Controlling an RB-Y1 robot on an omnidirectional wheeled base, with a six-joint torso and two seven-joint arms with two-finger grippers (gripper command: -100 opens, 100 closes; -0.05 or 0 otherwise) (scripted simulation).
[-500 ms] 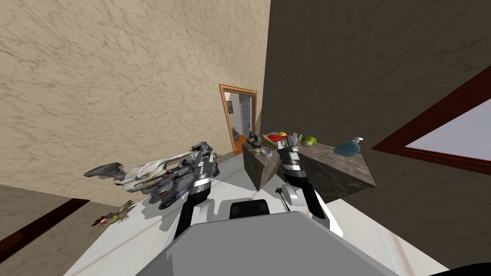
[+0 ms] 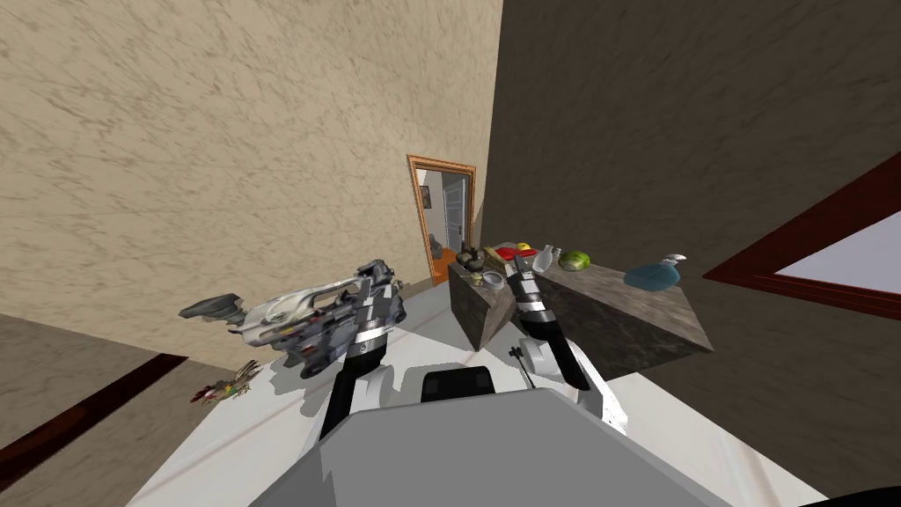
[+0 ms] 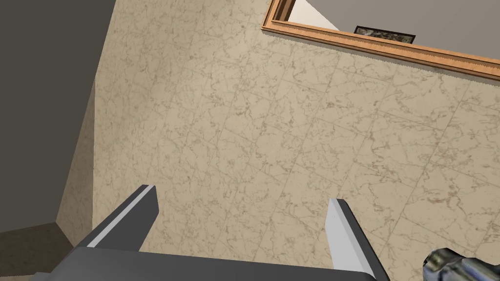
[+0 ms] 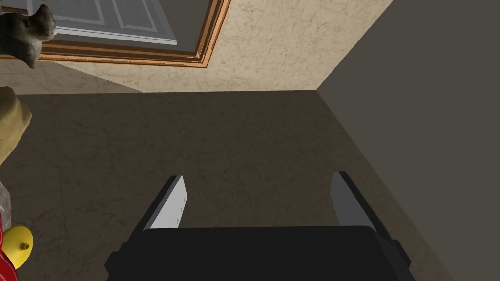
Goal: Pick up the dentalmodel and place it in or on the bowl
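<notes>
Left tool [image 3: 241, 194], right tool [image 4: 259, 174] spread — one bowl [image 2: 494, 282].

Head cam looked steeply down, rolled, at bench [image 2: 616, 295] and doorway [image 2: 444, 211], not close. Wrist cams looked past left fingers [image 3: 129, 217], right fingers [image 4: 168, 205] at walls; right shared doorway with head.

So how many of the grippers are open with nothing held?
2. The left gripper, raised at the robot's left side, has its fingers apart and empty. The right gripper, reaching over the counter, is also open and empty.
</notes>
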